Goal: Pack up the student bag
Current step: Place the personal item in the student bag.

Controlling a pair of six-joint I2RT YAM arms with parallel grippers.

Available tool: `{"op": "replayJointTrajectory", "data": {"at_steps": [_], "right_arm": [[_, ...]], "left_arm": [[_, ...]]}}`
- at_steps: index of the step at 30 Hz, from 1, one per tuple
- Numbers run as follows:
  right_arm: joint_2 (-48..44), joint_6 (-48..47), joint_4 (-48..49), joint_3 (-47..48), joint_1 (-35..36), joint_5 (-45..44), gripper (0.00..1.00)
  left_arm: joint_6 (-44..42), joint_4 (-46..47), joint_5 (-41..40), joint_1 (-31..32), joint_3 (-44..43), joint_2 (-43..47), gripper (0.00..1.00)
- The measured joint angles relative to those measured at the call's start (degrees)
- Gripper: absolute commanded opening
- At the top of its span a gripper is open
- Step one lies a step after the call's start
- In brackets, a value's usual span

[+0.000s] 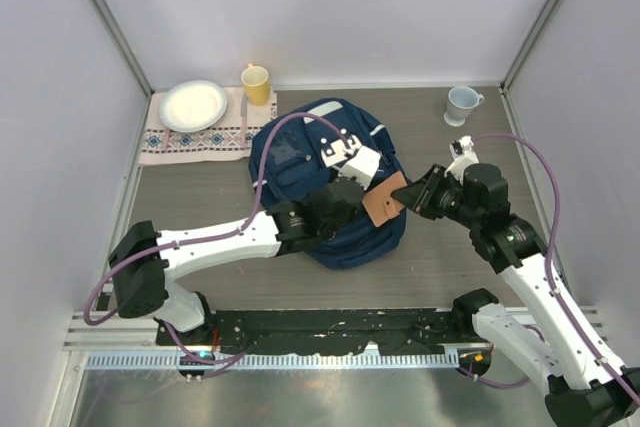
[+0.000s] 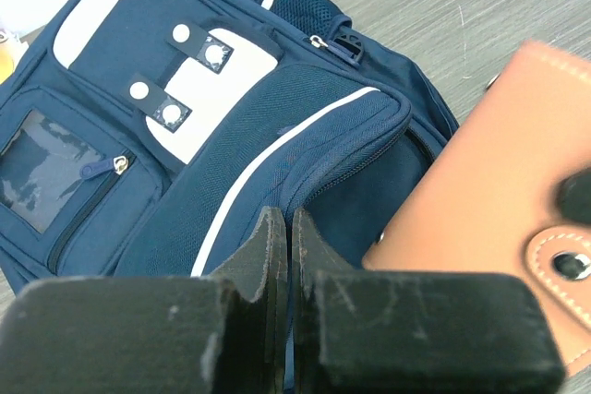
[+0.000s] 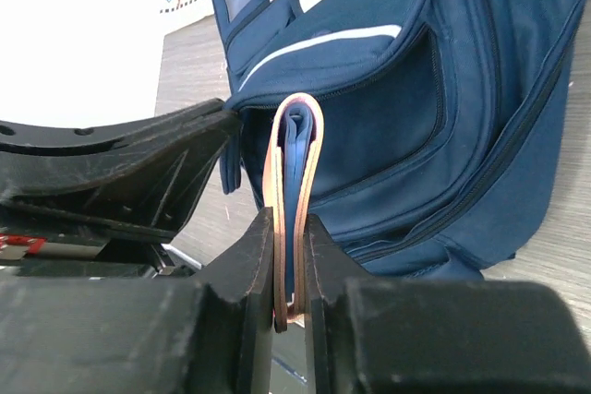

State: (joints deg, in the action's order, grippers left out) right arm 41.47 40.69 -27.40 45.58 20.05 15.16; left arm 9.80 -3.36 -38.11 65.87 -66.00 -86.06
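The student bag [image 1: 300, 152], navy with white stripes and a white buckled flap, lies flat mid-table. My left gripper [image 1: 343, 209] rests on its near right side, fingers pressed together at the edge of a front pocket [image 2: 281, 219], with a sliver of blue fabric between them. My right gripper [image 1: 410, 197] is shut on a tan leather wallet [image 1: 383, 202] with a blue lining. It holds the wallet over the right side of the bag [image 3: 388, 117], close to the pocket mouth. In the right wrist view the wallet [image 3: 294, 163] stands upright between the fingertips [image 3: 289, 219].
At the back left a white plate [image 1: 193, 105] lies on a patterned cloth [image 1: 190, 142], with a yellow cup [image 1: 256, 84] beside it. A pale mug [image 1: 461, 104] stands at the back right. White walls enclose the table on three sides.
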Motion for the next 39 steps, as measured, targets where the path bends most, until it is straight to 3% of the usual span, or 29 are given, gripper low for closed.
{"op": "replayJointTrajectory", "data": {"at_steps": [9, 18, 26, 36, 39], "right_arm": [[4.6, 4.4, 8.3, -7.7, 0.0, 3.6, 0.01], [9.8, 14.9, 30.3, -20.0, 0.9, 3.8, 0.01], [17.1, 20.1, 45.0, -21.5, 2.5, 2.0, 0.01], [26.7, 24.2, 56.6, -22.1, 8.3, -3.7, 0.01], [30.0, 24.6, 59.2, -22.0, 10.3, -6.1, 0.06]], "left_arm": [[0.3, -0.3, -0.2, 0.0, -0.6, -0.5, 0.0], [0.8, -0.2, 0.0, 0.0, -0.6, -0.5, 0.0], [2.2, -0.1, 0.7, 0.0, -0.6, -0.5, 0.0], [3.3, 0.4, 1.1, 0.0, -0.1, -0.4, 0.0], [3.4, 0.5, 1.3, 0.0, 0.1, -0.3, 0.0]]}}
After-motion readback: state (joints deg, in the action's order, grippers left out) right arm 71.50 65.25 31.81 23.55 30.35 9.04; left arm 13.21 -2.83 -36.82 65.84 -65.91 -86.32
